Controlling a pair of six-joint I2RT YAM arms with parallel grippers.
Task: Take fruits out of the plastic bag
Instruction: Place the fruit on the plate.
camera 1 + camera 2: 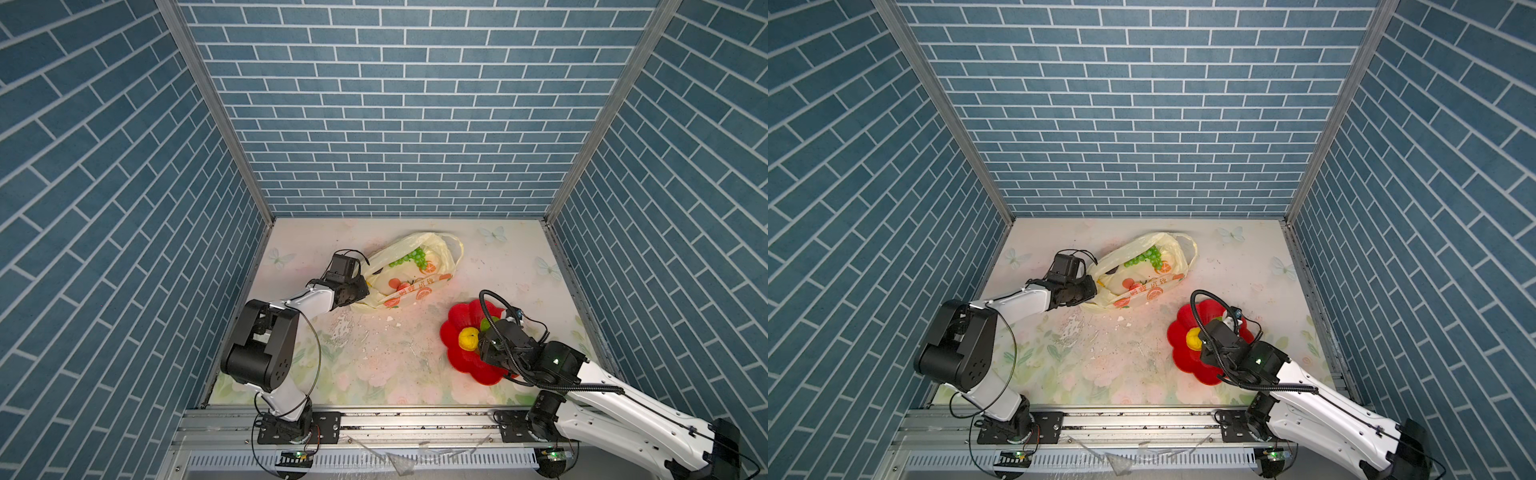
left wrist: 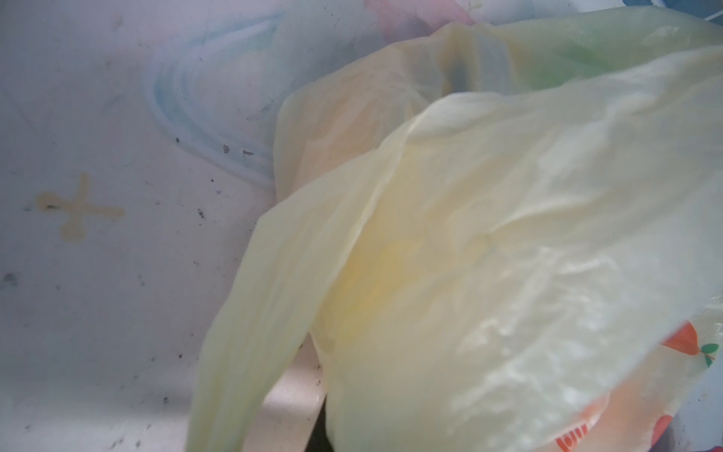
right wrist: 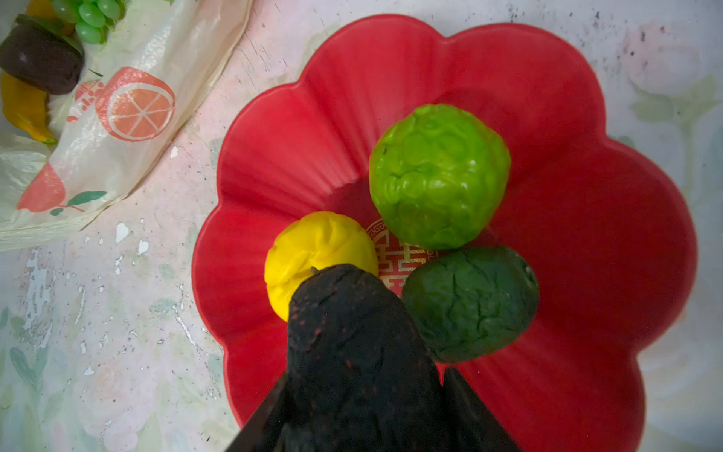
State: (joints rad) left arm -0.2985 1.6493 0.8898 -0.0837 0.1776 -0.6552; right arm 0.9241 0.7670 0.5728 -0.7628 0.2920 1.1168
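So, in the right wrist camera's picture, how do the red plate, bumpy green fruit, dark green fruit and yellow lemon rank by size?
1. Red plate, by far.
2. Bumpy green fruit.
3. Dark green fruit, only slightly smaller.
4. Yellow lemon, though partly hidden, so unsure.

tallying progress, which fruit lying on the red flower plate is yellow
The round yellow lemon; its two neighbours on the red flower-shaped plastic plate, a bumpy bright green fruit and a wrinkled dark green fruit, are both green.
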